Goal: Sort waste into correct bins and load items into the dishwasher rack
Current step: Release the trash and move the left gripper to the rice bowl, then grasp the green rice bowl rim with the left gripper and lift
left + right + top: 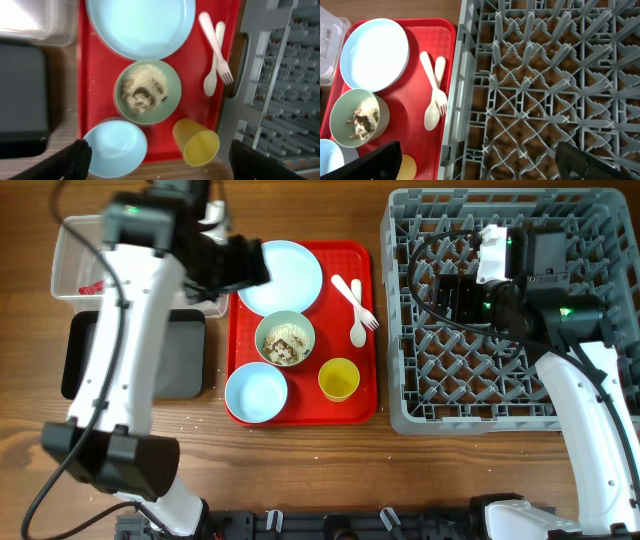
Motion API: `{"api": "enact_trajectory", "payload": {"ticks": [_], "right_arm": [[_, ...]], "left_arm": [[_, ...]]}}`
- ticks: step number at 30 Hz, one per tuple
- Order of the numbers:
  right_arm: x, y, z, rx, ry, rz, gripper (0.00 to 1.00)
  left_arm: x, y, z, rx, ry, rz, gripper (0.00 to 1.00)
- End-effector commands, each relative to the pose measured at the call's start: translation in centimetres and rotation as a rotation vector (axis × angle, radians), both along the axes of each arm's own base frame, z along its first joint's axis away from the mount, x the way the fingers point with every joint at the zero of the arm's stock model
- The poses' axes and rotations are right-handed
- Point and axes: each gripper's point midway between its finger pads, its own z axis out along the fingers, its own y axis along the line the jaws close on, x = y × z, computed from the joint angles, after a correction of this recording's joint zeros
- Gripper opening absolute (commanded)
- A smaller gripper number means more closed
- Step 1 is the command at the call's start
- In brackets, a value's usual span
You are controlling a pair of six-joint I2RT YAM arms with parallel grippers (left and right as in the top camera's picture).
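The light blue plate point(281, 276), the pale green bowl point(285, 339) holding rice with brownish bits, the light blue bowl point(256, 392), the yellow cup point(339, 379) and the white fork and spoon point(355, 305) all lie on the red tray point(360, 405). The red sauce packet point(92, 286) lies in the clear tub point(70, 240). The black tray point(185, 355) sits below the tub. My left gripper point(160, 162) is open and empty above the tray's left side. My right gripper point(477, 165) is open and empty over the grey rack point(500, 395). Crumpled paper is out of view.
The rack's left wall point(457, 100) stands right beside the red tray's right edge. My left arm point(125, 330) crosses over the black tray and the tub. A few crumbs lie on the wood in front of the black tray.
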Motion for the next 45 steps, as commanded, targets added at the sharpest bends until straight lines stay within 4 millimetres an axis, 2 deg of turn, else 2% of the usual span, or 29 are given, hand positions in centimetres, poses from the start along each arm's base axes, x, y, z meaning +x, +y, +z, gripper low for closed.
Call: {"api": "enact_trajectory", "payload": {"ticks": [1,4,6,14,19,24,28,30,34,35,36,41,42,45], "right_arm": [[0.2,0.4,0.5,0.018,-0.005,0.007,1.00],[0.2,0.4,0.5,0.019,-0.004,0.006,1.00],[0.2,0.4,0.5,0.023,-0.002,0.001,1.00],[0.1,0.4,0.4,0.033,0.006,-0.013,1.00],[0.1,0.4,0.4,0.033,0.009,-0.014,1.00],[0.1,0.4,0.3,0.033,0.010,-0.014,1.00],[0.0,0.4,0.3,0.032,0.015,-0.014,1.00],[0.0,0.4,0.3,0.032,0.016,-0.014,1.00],[-0.1,0.4,0.2,0.032,0.019,-0.014,1.00],[-0.1,0.4,0.2,0.032,0.019,-0.014,1.00],[-0.1,0.4,0.2,0.032,0.018,-0.014,1.00],[0.1,0.4,0.4,0.033,0.008,-0.014,1.00],[0.1,0.4,0.4,0.033,0.006,-0.013,1.00],[0.4,0.4,0.6,0.034,-0.008,-0.013,1.00]], "left_arm": [[-0.5,-3.0,-4.7,-0.021,0.071,0.032,0.86],[-0.4,-5.4,-8.7,-0.039,0.063,0.024,0.79],[-0.7,-6.2,-10.0,-0.040,0.061,0.008,0.77],[-0.9,-8.3,-12.0,0.008,0.007,-0.050,0.76],[-0.9,-8.9,-14.8,0.049,0.035,0.031,0.67],[-0.8,-10.6,-18.2,0.090,0.053,-0.007,0.57],[-1.1,-10.7,-20.6,0.140,0.077,-0.018,0.50],[-1.2,-10.7,-21.5,0.154,0.092,-0.021,0.43],[-1.0,-10.7,-21.7,0.156,0.088,-0.019,0.21],[-1.0,-10.7,-21.7,0.155,0.087,-0.019,0.10],[-1.0,-10.7,-21.7,0.155,0.087,-0.019,0.04],[-1.2,-10.8,-21.3,0.154,0.097,-0.021,0.04],[-1.3,-10.8,-20.8,0.150,0.105,-0.023,0.04],[-1.5,-10.7,-17.4,0.132,0.121,-0.028,0.04]]}}
